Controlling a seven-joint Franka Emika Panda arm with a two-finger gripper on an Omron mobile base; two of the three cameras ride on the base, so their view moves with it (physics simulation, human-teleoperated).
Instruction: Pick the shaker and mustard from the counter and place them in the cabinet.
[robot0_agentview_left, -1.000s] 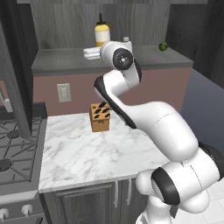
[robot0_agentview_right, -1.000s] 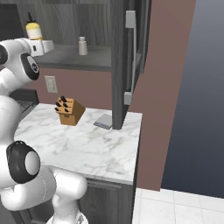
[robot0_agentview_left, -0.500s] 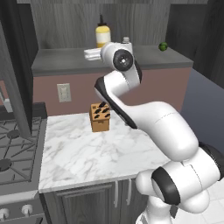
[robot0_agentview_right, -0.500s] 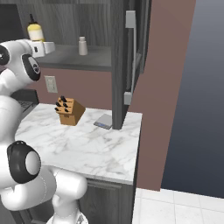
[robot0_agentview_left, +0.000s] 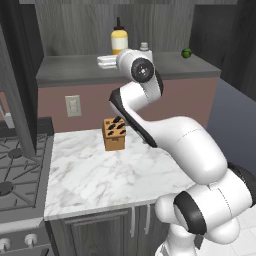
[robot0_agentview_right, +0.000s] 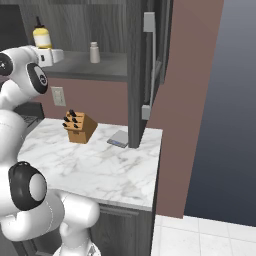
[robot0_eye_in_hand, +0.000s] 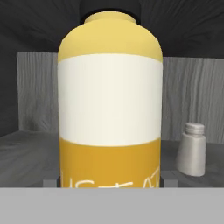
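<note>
Cabinet (robot0_agentview_left: 75, 72) shelf: mustard (robot0_eye_in_hand: 110, 100) between fingers (robot0_eye_in_hand: 50, 182) (shaker (robot0_eye_in_hand: 191, 148) beside).

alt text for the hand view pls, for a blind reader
A yellow mustard bottle with a white label band is held upright, close up and centered, just above the grey shelf of the cabinet. The small grey shaker stands behind it to the right, against the wood-grain back wall.

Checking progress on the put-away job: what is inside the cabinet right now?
The mustard is held just above the cabinet shelf and the shaker stands upright on it, with a small green thing further along. The gripper hides the mustard's base.
</note>
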